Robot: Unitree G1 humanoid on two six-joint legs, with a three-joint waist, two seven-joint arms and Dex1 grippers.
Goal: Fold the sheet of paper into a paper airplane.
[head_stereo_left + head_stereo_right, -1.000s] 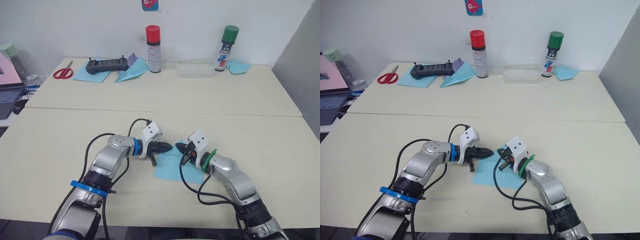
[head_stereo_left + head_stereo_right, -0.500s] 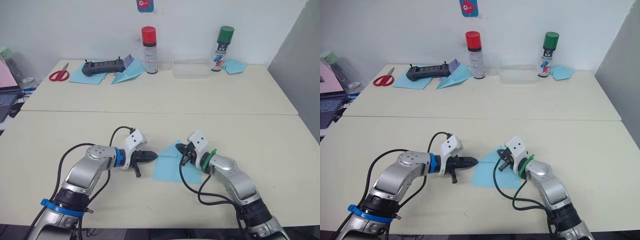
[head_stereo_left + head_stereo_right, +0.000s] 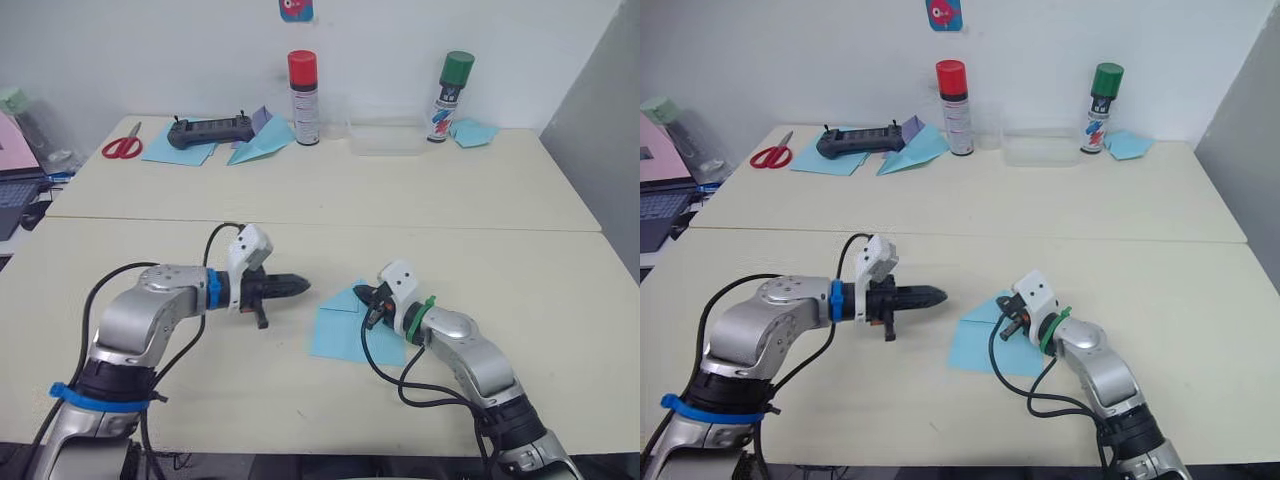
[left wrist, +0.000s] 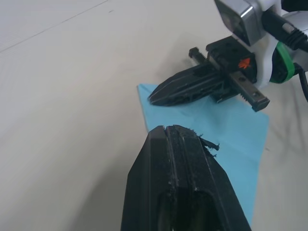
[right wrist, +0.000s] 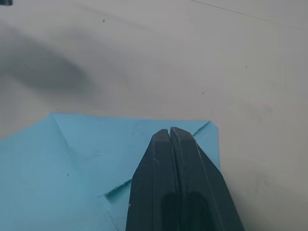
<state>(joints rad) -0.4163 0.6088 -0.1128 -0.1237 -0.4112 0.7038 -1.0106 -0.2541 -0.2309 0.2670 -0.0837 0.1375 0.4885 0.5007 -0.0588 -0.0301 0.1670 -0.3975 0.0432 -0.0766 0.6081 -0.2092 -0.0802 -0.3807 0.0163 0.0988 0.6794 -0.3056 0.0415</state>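
Two cream tables (image 3: 330, 205) stand edge to edge, the seam between them running across the view. A plain white wall (image 3: 150, 50) rises directly behind the far table. A small sticker (image 3: 296, 9) is fixed high on this wall. A grey panel (image 3: 600, 130) closes off the right side, beside the far table's end. At the left, beyond the tables' edge, a separate surface holds a laptop (image 3: 18, 192) with a pink item (image 3: 12, 142) behind it. Lighting is even and diffuse; shadows on the tabletops are soft.
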